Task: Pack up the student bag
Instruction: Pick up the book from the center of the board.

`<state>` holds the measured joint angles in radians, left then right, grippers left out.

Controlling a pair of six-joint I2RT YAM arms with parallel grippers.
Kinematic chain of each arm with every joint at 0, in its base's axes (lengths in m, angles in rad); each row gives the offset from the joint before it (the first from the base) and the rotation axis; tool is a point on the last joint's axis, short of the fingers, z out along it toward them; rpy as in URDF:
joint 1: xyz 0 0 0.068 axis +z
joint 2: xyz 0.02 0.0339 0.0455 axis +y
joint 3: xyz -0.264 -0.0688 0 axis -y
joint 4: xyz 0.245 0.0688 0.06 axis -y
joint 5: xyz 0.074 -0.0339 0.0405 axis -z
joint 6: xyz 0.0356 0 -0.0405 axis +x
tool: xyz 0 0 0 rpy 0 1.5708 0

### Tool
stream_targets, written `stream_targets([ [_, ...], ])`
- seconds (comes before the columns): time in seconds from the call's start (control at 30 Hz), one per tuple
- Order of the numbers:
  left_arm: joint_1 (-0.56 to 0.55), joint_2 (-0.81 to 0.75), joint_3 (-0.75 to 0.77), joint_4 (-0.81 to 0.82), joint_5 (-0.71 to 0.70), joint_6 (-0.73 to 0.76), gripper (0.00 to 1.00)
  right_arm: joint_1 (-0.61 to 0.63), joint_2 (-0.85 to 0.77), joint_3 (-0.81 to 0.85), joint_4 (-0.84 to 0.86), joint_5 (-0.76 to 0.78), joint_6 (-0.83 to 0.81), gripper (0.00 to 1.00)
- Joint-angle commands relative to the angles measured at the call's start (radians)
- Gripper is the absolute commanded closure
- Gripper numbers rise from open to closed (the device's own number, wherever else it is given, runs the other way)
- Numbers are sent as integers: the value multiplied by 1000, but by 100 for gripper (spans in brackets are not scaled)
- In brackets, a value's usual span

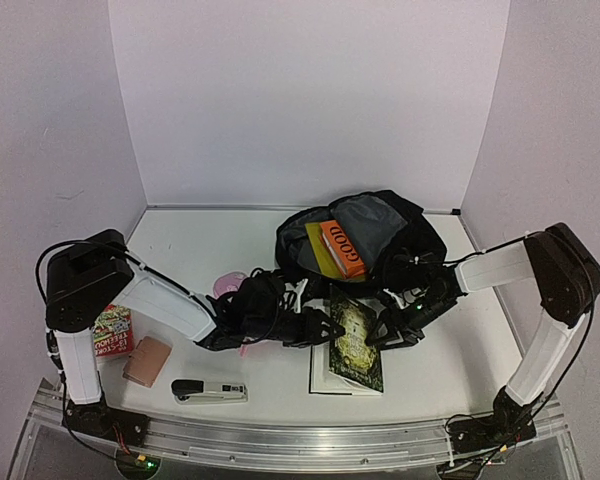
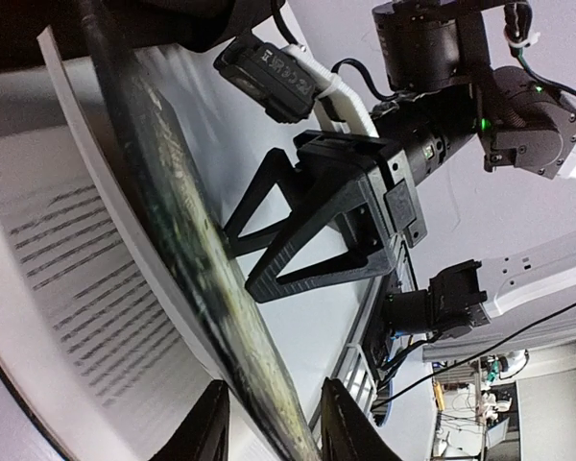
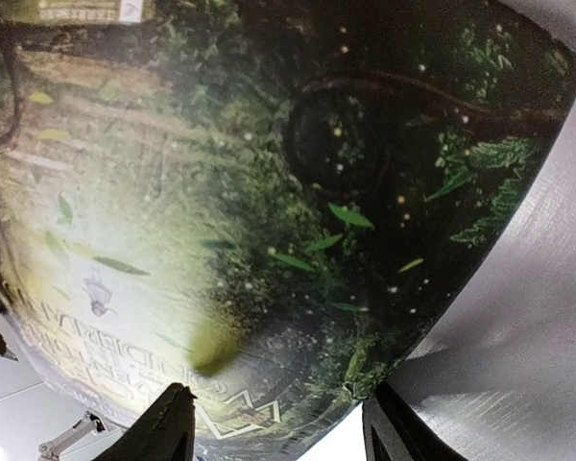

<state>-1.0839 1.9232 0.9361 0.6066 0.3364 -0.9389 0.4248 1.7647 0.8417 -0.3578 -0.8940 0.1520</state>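
Well, nearest the arms, a green book (image 1: pixel 355 338) is seen on the table (image 1: pixel 195 245), with its cover lifted off the white pages (image 1: pixel 322 378). The left gripper (image 2: pixel 269 432) is set with one finger on each side of that cover. Whether the cover is pinched cannot be told. The right gripper (image 3: pixel 278 432) is held partly open close to the cover's front, with nothing between its fingers.

Further back, the student bag (image 1: pixel 408 238) is laid open, with an orange book (image 1: pixel 342 250) tucked inside. The bag is likely soft and floppy, so its mouth could fall shut. It is best gripped at the edge of the opening. The green book would likely flop while open, so it should be shut and held by its spine.
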Motion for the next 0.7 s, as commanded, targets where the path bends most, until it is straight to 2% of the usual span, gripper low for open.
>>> stream_targets([
  [0.0,8,15,-3,85,12,-37,68,13,-43,14,27,-69,-9,41],
  [0.07,17,14,3,36,-1,-50,73,13,-48,14,26,-68,-8,41],
  [0.2,33,16,-15,42,-8,-68,83,11,-60,15,25,-64,-8,41],
  [0.27,35,22,-2,23,0,-65,83,9,-69,17,25,-63,-7,41],
  [0.37,36,43,26,-22,7,-69,75,6,-82,17,23,-63,-5,41],
  [0.53,54,97,32,27,55,-110,71,2,-95,14,22,-69,-3,40],
  [0.6,59,110,25,68,76,-125,75,3,-100,14,21,-69,-3,40],
  [0.67,61,108,17,86,81,-127,83,-1,-108,16,20,-68,-2,40],
])
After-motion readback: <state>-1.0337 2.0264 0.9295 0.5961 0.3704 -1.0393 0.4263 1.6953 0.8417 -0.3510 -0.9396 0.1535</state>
